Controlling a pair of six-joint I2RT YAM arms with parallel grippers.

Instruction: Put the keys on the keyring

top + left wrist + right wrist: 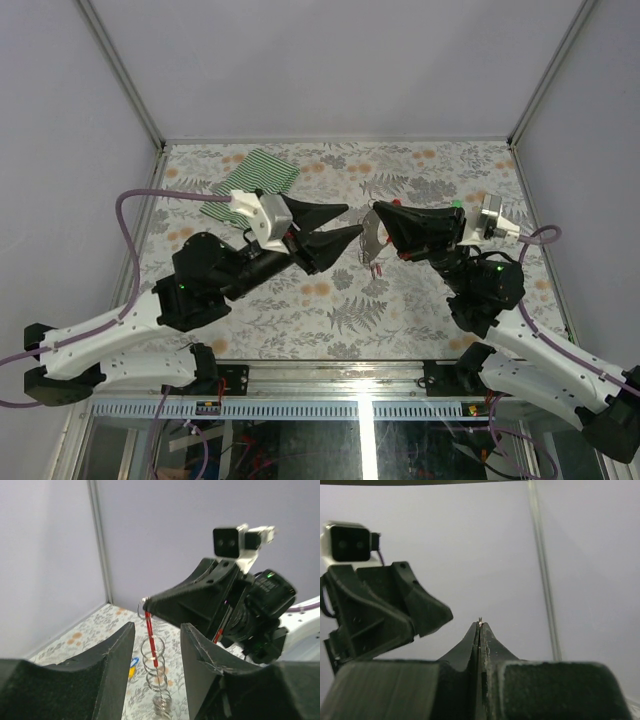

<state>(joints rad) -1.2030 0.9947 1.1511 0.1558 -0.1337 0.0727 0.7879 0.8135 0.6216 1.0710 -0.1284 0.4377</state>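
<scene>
Dangling keyring (151,650), left wrist view, not right

the table (420,170) carries a pale covering printed with grey fern leaves and orange flowers. plain lilac-grey panels enclose it: a back wall (340,60), a left wall (60,150) and a right wall (600,150). grey metal posts (120,70) mark the two far corners. a slotted grey cable duct (300,408) runs along the near edge. lighting is even and diffuse.
</scene>
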